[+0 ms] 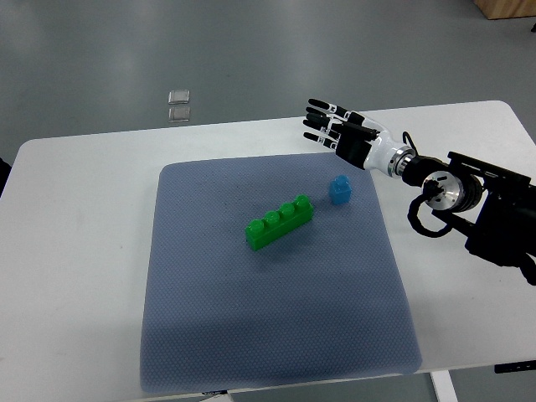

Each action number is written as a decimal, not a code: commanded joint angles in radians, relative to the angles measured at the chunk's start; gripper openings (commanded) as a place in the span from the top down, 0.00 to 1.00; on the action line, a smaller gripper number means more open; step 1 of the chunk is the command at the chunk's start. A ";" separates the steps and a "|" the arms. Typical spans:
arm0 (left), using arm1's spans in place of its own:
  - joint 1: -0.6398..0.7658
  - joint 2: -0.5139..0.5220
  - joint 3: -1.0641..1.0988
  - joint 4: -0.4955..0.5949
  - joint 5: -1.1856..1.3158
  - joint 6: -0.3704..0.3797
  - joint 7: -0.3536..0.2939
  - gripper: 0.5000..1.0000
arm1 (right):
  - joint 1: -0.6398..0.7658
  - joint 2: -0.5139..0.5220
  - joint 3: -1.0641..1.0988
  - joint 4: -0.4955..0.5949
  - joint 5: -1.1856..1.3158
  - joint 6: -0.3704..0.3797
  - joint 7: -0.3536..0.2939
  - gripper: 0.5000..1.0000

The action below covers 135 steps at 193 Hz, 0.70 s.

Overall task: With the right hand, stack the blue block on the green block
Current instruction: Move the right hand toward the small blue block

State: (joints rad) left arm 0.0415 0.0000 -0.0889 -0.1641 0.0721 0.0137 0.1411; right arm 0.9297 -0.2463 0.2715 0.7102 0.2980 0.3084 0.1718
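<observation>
A small blue block [339, 190] stands on the grey-blue mat [268, 301], right of centre. To its left lies a long green block [280, 222] with a row of studs, set at a slant. My right hand [328, 126] hovers over the mat's far right corner, above and a little behind the blue block, its fingers spread and holding nothing. Its arm [469, 197] enters from the right edge. The left arm does not show.
The mat covers the middle of a white table [75, 251]. Two small clear squares [178, 104] lie on the floor beyond the table's far edge. A wooden piece [507, 8] shows at the top right corner.
</observation>
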 commanded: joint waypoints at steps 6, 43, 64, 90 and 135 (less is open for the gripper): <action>0.000 0.000 0.000 0.000 0.000 0.002 0.000 0.00 | 0.001 -0.001 0.000 0.000 -0.019 0.000 0.000 0.15; 0.001 0.000 -0.011 -0.006 0.000 0.000 0.000 0.00 | 0.001 -0.005 -0.001 0.000 -0.048 -0.005 0.000 0.15; 0.001 0.000 -0.005 0.001 0.000 0.000 0.000 0.00 | 0.000 -0.008 0.000 0.000 -0.075 -0.005 0.000 0.15; -0.002 0.000 -0.003 0.008 0.000 0.002 0.000 0.00 | 0.001 -0.013 -0.001 -0.011 -0.079 -0.003 0.000 0.15; -0.002 0.000 -0.005 0.005 0.000 0.002 0.000 0.00 | 0.021 -0.007 -0.001 -0.087 -0.135 -0.023 0.006 0.15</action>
State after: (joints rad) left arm 0.0399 0.0000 -0.0925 -0.1598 0.0721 0.0150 0.1409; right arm 0.9373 -0.2598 0.2699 0.6641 0.1964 0.3027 0.1726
